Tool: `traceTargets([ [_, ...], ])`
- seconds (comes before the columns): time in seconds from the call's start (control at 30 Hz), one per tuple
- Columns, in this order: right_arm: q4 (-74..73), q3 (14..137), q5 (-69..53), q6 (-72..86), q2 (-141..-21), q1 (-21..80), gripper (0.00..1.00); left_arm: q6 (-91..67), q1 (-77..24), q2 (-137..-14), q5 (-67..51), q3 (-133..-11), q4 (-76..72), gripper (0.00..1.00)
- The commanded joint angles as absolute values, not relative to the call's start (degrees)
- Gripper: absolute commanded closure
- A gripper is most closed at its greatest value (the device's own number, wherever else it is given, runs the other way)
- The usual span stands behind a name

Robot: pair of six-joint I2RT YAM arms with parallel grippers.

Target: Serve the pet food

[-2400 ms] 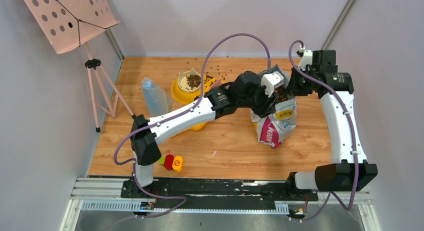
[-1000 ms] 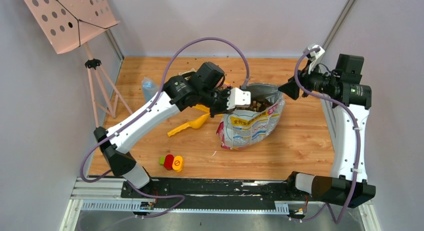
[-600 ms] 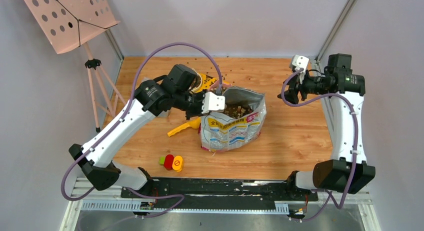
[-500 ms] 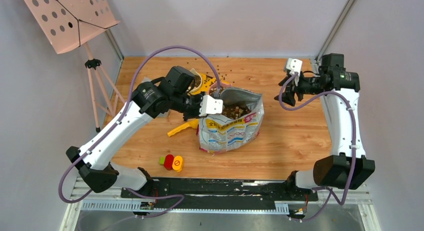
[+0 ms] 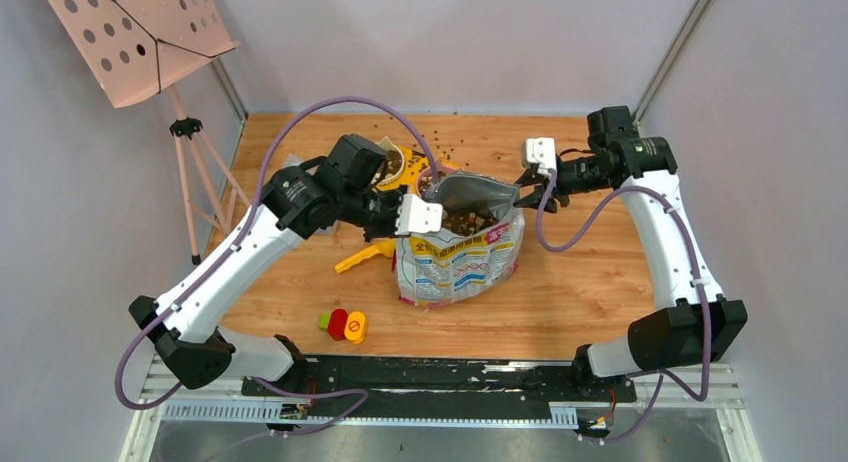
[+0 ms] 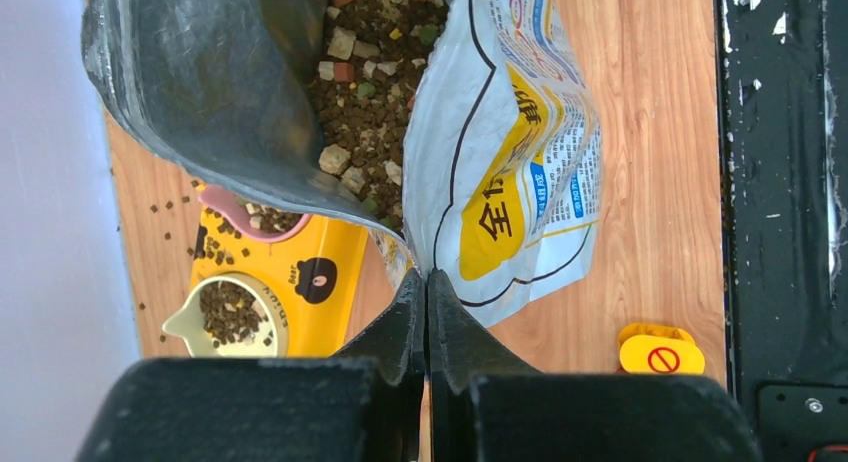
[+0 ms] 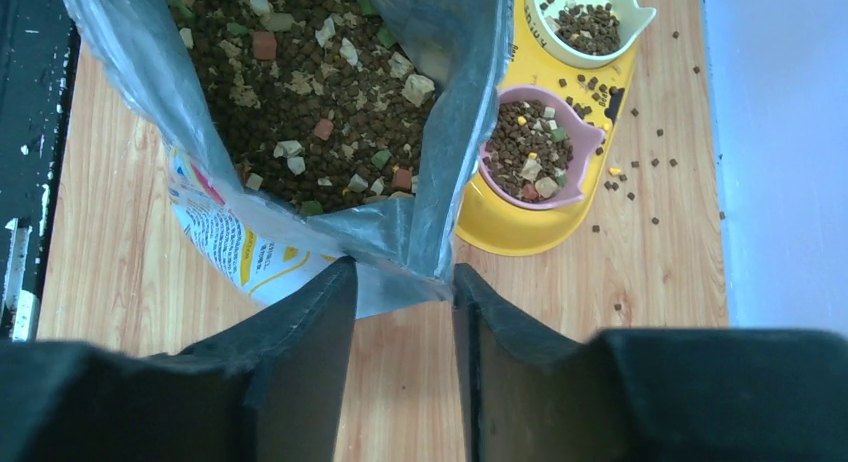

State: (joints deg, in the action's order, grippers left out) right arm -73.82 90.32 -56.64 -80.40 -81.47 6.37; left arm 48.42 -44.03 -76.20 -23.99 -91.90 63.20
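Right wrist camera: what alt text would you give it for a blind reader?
An open foil bag full of brown pet food fills the upper frame, its near rim between the open fingers of the right gripper. Beside it, a yellow twin-bowl feeder holds more; loose pellets dot the wooden table.

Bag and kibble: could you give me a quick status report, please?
Left hand shut on bag rim. Right hand open, straddling the opposite rim. Kibble in open bag, some in both bowls. Scoop lies on table beside bag.
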Motion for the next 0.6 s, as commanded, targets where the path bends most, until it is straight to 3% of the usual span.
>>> traceTargets([
  [0.0, -74.6, 92.2, -57.5, -82.7, -82.2, 8.6, 0.68, 51.0, -42.0, -72.0, -24.3, -92.9, 53.3, 1.00],
  [0.13, -77.1, 94.4, -55.6, -79.1, -83.1, 9.3, 0.96, 49.9, -37.4, -71.7, -27.1, -91.7, 53.1, 1.00],
  [0.17, -77.2, 94.8, -54.6, -76.9, -83.2, 9.3, 0.99, 49.6, -36.3, -71.5, -27.4, -91.3, 53.1, 0.95],
  [0.2, -77.4, 95.0, -53.5, -75.0, -83.0, 9.3, 1.00, 49.0, -35.1, -71.3, -28.0, -91.1, 53.7, 0.89],
  [0.23, -77.4, 94.9, -52.4, -73.8, -82.3, 9.3, 1.00, 48.7, -34.5, -71.1, -28.6, -90.7, 54.2, 0.73],
  [0.3, -77.3, 94.0, -51.0, -72.1, -80.1, 9.3, 1.00, 47.8, -33.3, -70.9, -30.9, -89.8, 56.0, 0.55],
  [0.37, -76.6, 92.6, -51.2, -70.5, -77.1, 9.3, 1.00, 46.8, -32.8, -70.9, -32.8, -88.0, 56.1, 0.48],
  [0.57, -73.5, 89.5, -50.3, -65.5, -73.4, 9.4, 1.00, 43.9, -32.7, -72.6, -37.3, -83.5, 49.5, 0.46],
])
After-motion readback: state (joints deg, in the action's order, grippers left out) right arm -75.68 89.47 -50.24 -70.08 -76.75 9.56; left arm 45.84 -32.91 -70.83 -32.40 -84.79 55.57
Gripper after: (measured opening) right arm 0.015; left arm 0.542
